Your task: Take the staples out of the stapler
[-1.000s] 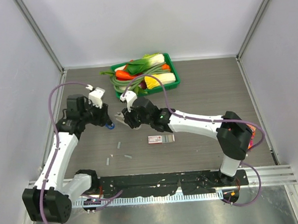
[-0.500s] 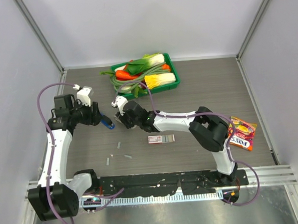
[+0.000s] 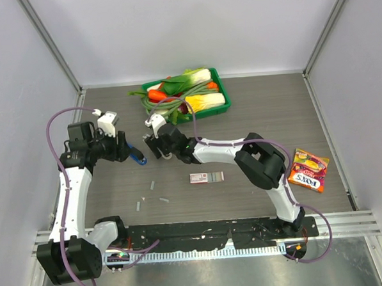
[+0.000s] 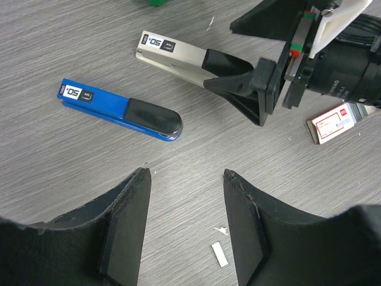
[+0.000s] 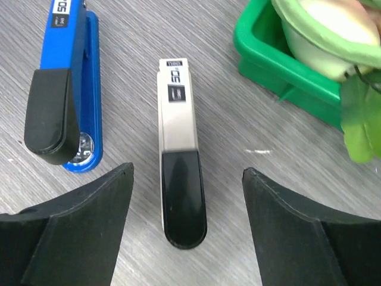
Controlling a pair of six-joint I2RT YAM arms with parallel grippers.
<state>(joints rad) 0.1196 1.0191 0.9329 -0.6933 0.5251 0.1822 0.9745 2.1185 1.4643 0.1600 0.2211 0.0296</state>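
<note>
The stapler [image 5: 178, 149], silver-white on top with a black rear end, lies flat on the table. My right gripper [image 5: 187, 171] is open, its fingers on either side of the black end without touching it. The stapler also shows in the left wrist view [image 4: 178, 55], with the right gripper [image 4: 259, 98] at its rear. In the top view the right gripper [image 3: 154, 143] covers it. My left gripper [image 4: 187, 174] is open and empty above bare table, near the blue stapler [image 4: 119, 110]. Short staple strips [image 3: 152, 185] lie loose on the table; one [image 4: 219, 254] lies by my left fingers.
The blue stapler [image 5: 62, 89] lies just left of the silver one. A green tray [image 3: 221, 90] of vegetables stands behind. A pink-and-white box [image 3: 207, 177] lies mid-table. A snack packet [image 3: 306, 170] is at the right.
My right gripper has moved lower and a little farther back, over the silver stapler's rear end. My left gripper has moved only slightly to the left, still near the blue stapler.
</note>
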